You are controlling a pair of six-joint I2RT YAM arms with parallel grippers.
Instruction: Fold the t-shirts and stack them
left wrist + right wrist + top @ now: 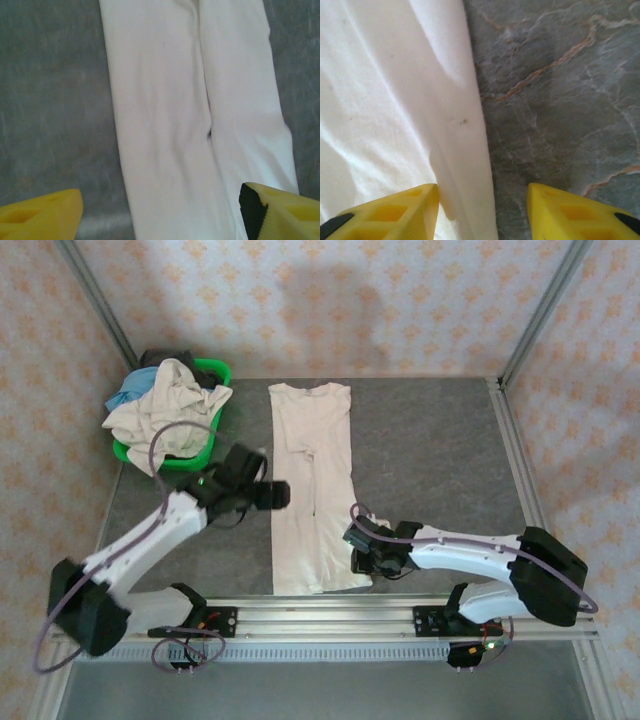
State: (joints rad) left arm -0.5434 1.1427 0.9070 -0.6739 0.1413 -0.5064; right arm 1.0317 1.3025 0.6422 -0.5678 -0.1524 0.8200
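White t-shirt (pixel 312 490) is laid as a long strip on the table (pixel 440 460), sides apparently folded inward. Wide-open left gripper (pixel 275 493) is held over its left edge. The right gripper (pixel 357 540), also spread, is set astride the right edge near the hem, likely for folding.

Flat t-shirt (pixel 312 490) lengthwise along the table (pixel 430 460) middle; far left, basket (pixel 192 461) with heaped t-shirts (pixel 165 405).
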